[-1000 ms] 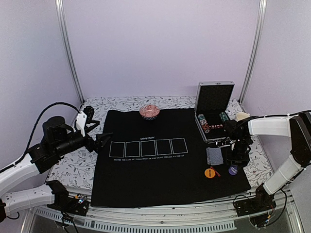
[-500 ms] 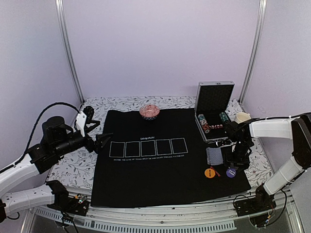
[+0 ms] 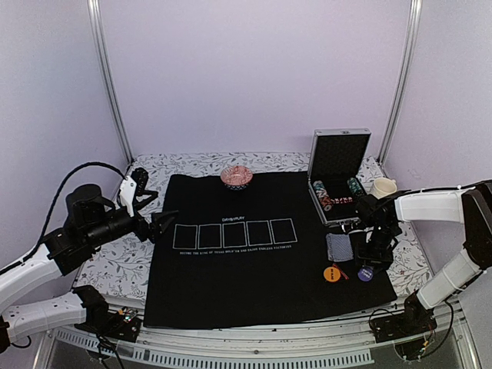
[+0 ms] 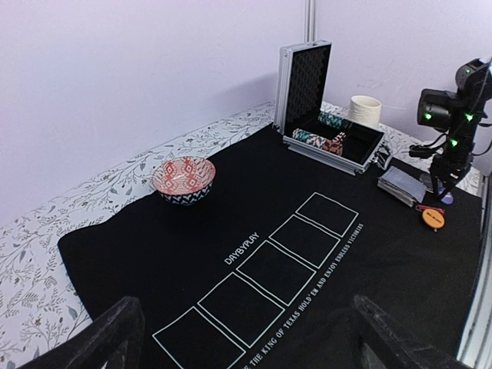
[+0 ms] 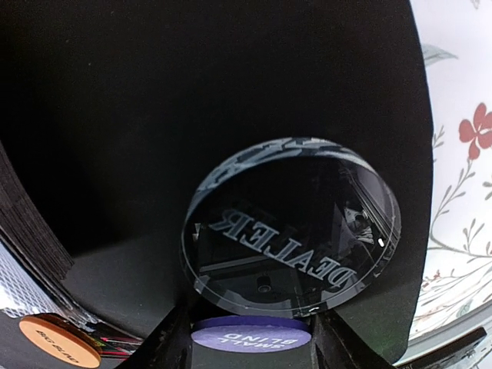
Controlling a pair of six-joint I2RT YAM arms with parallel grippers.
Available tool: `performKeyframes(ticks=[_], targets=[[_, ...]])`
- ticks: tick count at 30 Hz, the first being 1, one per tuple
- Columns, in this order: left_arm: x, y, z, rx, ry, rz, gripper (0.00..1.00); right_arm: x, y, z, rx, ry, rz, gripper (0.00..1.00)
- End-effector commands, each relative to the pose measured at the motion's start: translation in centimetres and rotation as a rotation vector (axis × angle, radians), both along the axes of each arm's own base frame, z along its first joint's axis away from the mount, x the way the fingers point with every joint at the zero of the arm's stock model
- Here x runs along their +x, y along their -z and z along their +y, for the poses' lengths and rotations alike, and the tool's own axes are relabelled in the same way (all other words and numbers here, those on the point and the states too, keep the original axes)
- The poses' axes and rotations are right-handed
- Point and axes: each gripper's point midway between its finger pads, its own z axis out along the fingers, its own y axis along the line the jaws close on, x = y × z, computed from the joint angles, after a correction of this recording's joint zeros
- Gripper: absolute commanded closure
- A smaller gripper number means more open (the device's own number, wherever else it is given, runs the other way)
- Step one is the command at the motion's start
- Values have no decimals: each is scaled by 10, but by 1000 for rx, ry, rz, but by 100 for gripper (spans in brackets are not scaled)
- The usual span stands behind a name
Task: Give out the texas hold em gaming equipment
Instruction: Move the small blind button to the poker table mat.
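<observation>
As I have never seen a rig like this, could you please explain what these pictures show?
Two robot arms, left and right, are bolted at a table's near edge. One picture looks down from above and behind; the other two come from a camera on each wrist. On the black mat lie a patterned bowl, a card deck, an orange button and a purple button; an open silver case holds poker chips. The left jaws stand wide open, empty. The purple button sits between the right jaws; whether they grip it I cannot tell.
</observation>
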Motion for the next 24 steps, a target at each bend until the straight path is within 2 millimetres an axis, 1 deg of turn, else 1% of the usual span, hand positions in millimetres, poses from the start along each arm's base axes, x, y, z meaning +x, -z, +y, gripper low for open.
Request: performKeyframes(ticks=[1,5,8,14,17,19,20,24], targets=[[-3,-13,-4,-24,21,-29,6,-4,9,3,-3,0,17,51],[-3,-13,-4,-24,21,-29,6,-3,3,3,-9,1,12,58],[-3,-14,-4,-25,21,-31,6,-2,-5,1,-24,1,4,60],[-3,-14,-4,-25,19,-31,6,2,-33,-1,-39,11,-45,61],[-3,-13,-4,-24,21,-29,7,2,-47,4,-34,-3,-63,63],[-3,-13,-5,-23,24,-27,6,3,-55,15,-15,-27,-81,64],[-3,-12,-6,-24,29,-24,6,4,-58,25,3,-49,-94,64],[-7,-11,-11,-27,64,-14,6,8,-65,77,107,-182,-126,64]])
